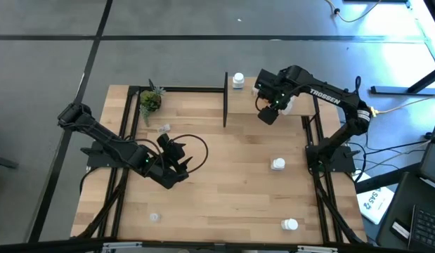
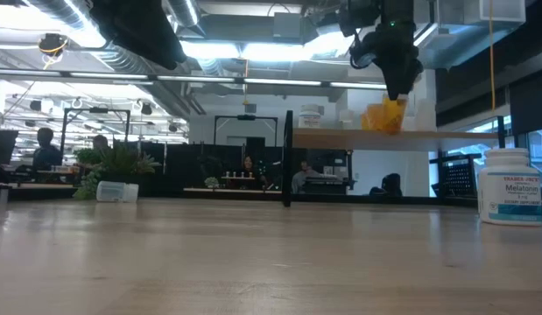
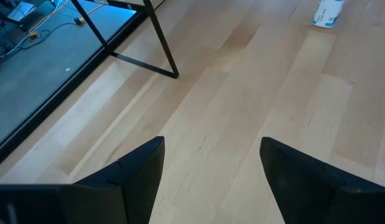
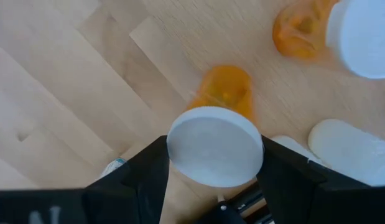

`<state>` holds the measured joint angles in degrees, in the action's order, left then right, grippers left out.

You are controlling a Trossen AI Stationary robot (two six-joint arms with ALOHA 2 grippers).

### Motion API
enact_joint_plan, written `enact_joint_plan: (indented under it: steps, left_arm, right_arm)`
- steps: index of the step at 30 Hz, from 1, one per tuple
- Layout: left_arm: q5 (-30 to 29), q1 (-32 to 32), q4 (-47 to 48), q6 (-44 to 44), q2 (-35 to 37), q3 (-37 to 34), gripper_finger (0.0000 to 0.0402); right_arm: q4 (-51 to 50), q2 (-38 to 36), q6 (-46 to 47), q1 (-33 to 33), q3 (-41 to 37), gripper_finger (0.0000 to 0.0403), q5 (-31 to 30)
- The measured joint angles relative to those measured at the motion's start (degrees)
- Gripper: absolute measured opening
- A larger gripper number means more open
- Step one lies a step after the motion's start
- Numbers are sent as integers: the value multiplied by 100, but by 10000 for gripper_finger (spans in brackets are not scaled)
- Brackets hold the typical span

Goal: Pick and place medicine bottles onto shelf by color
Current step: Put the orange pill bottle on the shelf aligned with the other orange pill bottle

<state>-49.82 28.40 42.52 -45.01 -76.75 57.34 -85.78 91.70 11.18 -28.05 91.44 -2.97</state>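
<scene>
Now, on the left, the left gripper [image 1: 176, 163] hangs well above the counter [image 1: 231, 183], fingers wide and empty. On the right, the right gripper [image 1: 268, 112] reaches over the shelf [image 1: 245, 105], fingers holding an orange bottle [image 4: 224, 93] by its white cap. It should set the bottle down straight beside the other orange bottle [image 4: 301, 28].

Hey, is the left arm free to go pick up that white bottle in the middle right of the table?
Probably yes. The left gripper is open and empty, and bare tabletop lies between it and the white bottle. Whether it reaches that far is uncertain.
</scene>
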Motion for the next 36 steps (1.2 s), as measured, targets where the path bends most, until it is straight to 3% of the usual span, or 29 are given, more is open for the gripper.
enact_joint_plan:
  steps: [9, 18, 33, 36]
  left_arm:
    - [1, 4, -13, 0, 0, -2, 259]
    - [1, 11, -130, 0, 0, -1, 259]
    - [2, 17, -127, 15, 0, 0, 259]
    - [2, 17, -127, 17, 0, 0, 259]
  right_arm:
    - [76, 2, -246, 2, -2, 215, -27]
    - [388, 31, -451, -5, -22, 241, -184]
    - [384, 24, -571, -5, -13, 238, -381]
    - [382, 22, -562, -3, -11, 238, -801]
